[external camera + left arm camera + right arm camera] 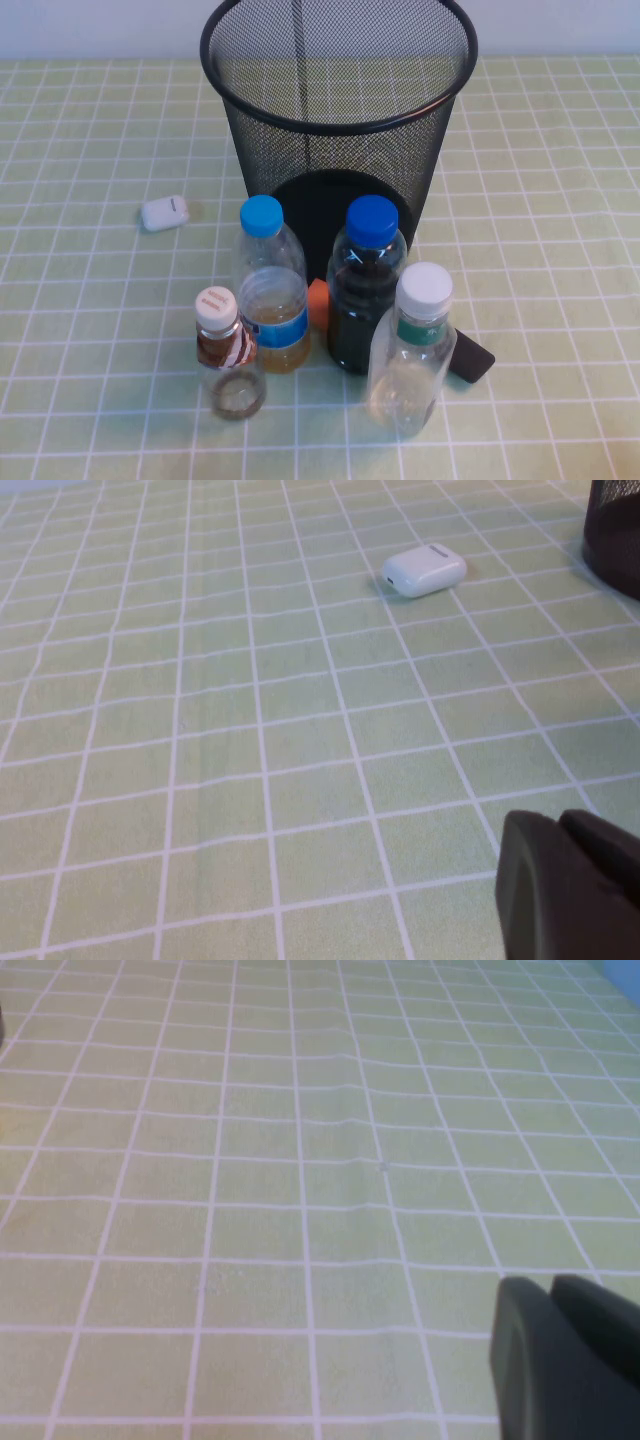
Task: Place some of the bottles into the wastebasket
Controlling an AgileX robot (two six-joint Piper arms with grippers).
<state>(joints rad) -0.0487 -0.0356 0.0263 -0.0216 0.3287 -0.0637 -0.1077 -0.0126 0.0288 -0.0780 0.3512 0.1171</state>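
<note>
The black wire-mesh wastebasket (pixel 338 110) stands upright at the back middle of the table; its edge also shows in the left wrist view (pixel 615 530). Several bottles stand upright in front of it: a short white-capped one with a brown-red label (pixel 225 352), a blue-capped one with yellowish liquid (pixel 270 290), a dark blue-capped one (pixel 367 290) and a taller white-capped one with a green label (pixel 413 350). Neither arm appears in the high view. My left gripper (pixel 562 825) and right gripper (pixel 553 1290) are shut and empty, each low over bare tablecloth.
A white earbud case (pixel 164 212) (pixel 424 570) lies left of the wastebasket. An orange object (pixel 318 303) sits between the two blue-capped bottles, and a flat black object (pixel 470 357) lies behind the tall white-capped one. A green checked cloth (pixel 560 250) covers the table.
</note>
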